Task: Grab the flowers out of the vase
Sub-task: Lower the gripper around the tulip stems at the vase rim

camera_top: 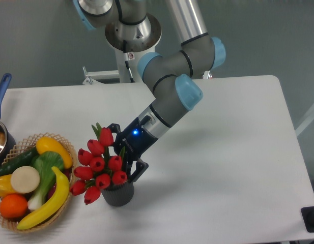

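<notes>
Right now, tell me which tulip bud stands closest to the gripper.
The topmost bud of the flowers, beside the gripper; the other buds sit lower.

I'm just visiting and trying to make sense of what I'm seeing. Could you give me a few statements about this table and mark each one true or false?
1. The flowers stand in the vase. True.
2. The gripper is far from the bunch, over the right side of the table. False: it is right at the flowers, its open fingers reaching in among them.
3. A woven basket of fruit and vegetables sits left of the vase. True.
4. The tulips are yellow. False: they are red.
5. The vase lies tipped over on the table. False: it stands upright.
</notes>
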Tool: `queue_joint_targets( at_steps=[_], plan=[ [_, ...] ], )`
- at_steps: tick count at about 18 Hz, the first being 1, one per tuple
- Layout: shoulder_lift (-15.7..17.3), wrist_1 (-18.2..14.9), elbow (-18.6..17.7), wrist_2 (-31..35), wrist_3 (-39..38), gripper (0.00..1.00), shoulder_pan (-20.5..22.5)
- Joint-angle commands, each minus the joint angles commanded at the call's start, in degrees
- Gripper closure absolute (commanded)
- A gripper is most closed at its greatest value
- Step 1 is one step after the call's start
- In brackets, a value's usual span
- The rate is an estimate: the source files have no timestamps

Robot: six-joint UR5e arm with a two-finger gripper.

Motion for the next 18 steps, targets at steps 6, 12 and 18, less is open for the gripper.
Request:
queue_joint_targets(
  at_steps=[6, 12, 18],
  plan=[
    [0.09, 0.00, 0.18, 0.00, -0.44, 0.17, 0.00],
    [-0.09, 0.00, 0.09, -0.09, -0.44, 0.35, 0.00],
    [0.17, 0.00, -0.09, -0.27, -0.53, 0.56, 0.09]
  ],
)
